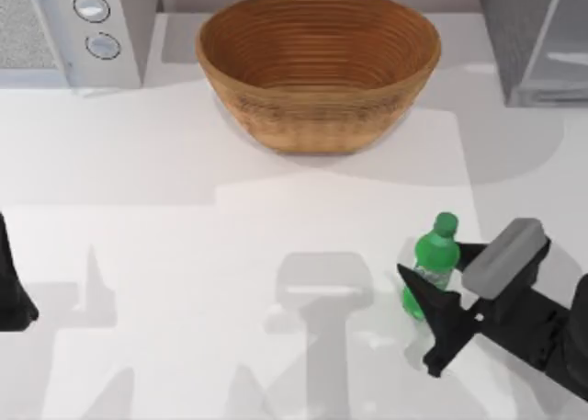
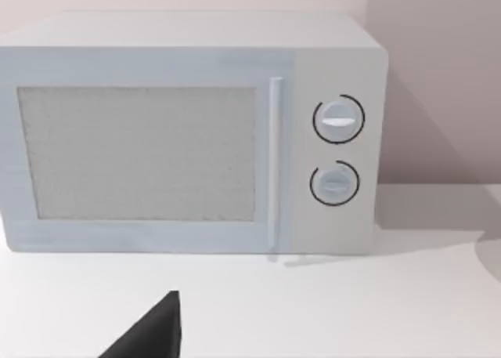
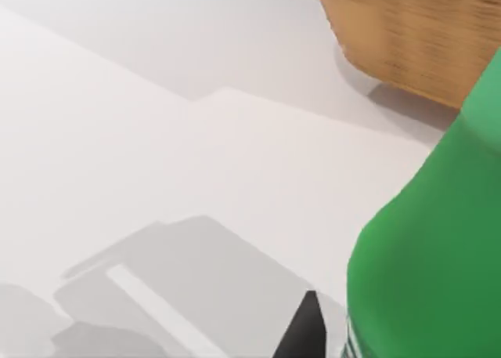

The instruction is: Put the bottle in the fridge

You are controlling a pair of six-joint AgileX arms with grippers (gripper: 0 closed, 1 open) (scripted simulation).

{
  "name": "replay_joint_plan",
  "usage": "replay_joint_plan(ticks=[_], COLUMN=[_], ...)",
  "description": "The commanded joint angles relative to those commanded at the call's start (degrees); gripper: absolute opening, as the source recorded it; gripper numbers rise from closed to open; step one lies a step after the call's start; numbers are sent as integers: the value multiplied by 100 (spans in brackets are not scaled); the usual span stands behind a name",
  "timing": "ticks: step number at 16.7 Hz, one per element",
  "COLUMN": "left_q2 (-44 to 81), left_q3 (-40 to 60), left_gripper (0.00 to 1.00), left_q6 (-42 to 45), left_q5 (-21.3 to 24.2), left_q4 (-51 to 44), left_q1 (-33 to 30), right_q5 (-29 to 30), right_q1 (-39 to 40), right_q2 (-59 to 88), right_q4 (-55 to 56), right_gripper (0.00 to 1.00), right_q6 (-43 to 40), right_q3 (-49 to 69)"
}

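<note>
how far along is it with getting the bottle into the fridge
Early. Done: the right gripper has reached the bottle, its fingers either side of it. In hand: the grasp; the bottle stands upright on the table. Left: carrying it to the fridge at the far right. The left gripper sits parked at the left edge.

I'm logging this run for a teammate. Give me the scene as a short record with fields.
task item: green bottle, upright on the table, toward the right side
target: fridge, back right corner
right gripper: at the bottle, a finger on each side of it; contact cannot be told
left gripper: parked at the table's left edge
other items: wicker basket at back centre; white microwave at back left
bottle in fridge: not yet
</note>
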Motion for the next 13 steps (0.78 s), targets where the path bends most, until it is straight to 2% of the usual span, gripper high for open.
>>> replay_joint_plan(ticks=[2, 3, 13], left_q2=[0, 0, 0], left_q3=[0, 0, 0], left_gripper=[100, 100, 100], left_q6=[0, 0, 0], left_q5=[0, 0, 0], left_q4=[0, 0, 0], left_q1=[0, 0, 0], right_q5=[0, 0, -84], right_q1=[0, 0, -94], right_q2=[0, 0, -86], right_q4=[0, 0, -87], right_gripper=[3, 1, 1], right_q6=[0, 0, -11], right_q3=[0, 0, -7])
